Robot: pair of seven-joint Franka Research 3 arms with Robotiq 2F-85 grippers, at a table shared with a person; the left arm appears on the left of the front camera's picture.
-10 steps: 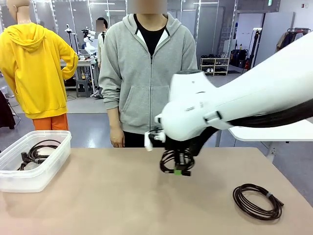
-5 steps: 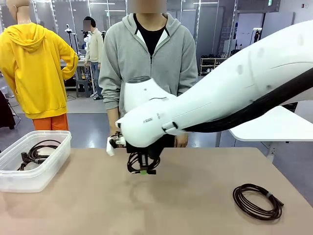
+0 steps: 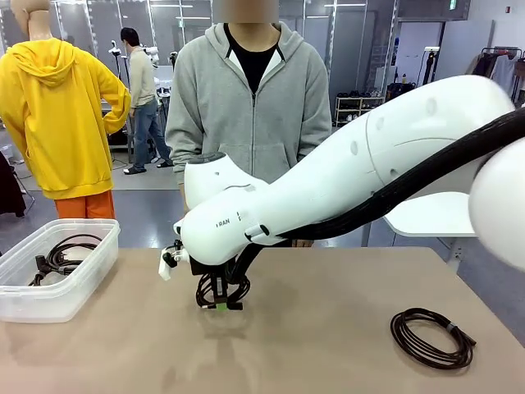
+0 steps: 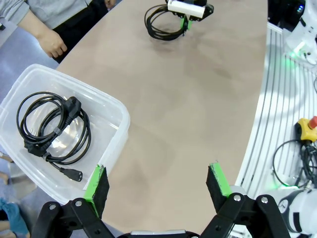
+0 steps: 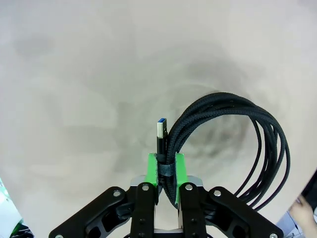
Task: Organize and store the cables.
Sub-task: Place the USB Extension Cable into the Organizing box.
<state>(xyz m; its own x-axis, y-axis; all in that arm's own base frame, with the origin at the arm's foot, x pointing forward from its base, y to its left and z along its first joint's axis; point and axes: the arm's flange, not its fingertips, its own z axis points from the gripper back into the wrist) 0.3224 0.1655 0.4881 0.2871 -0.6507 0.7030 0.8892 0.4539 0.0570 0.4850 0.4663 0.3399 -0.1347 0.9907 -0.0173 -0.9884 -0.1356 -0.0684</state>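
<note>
My right gripper is shut on a coiled black cable and holds it just above the middle of the table. In the right wrist view that cable is pinched between the green pads, its blue-tipped plug pointing up. The left wrist view shows the same cable far across the table. My left gripper stands open above the table's left side, nothing between its fingers. A second coiled cable lies flat at the front right. A third cable rests inside the clear plastic bin.
A person in a grey hoodie stands at the far edge with a hand near the bin's side. Bare tabletop lies between the bin and the held cable. An emergency stop button sits off the table edge.
My right arm has swept leftward across the table with the cable in its grip, from right of centre to left of centre. The cable at front right and the bin stayed still.
</note>
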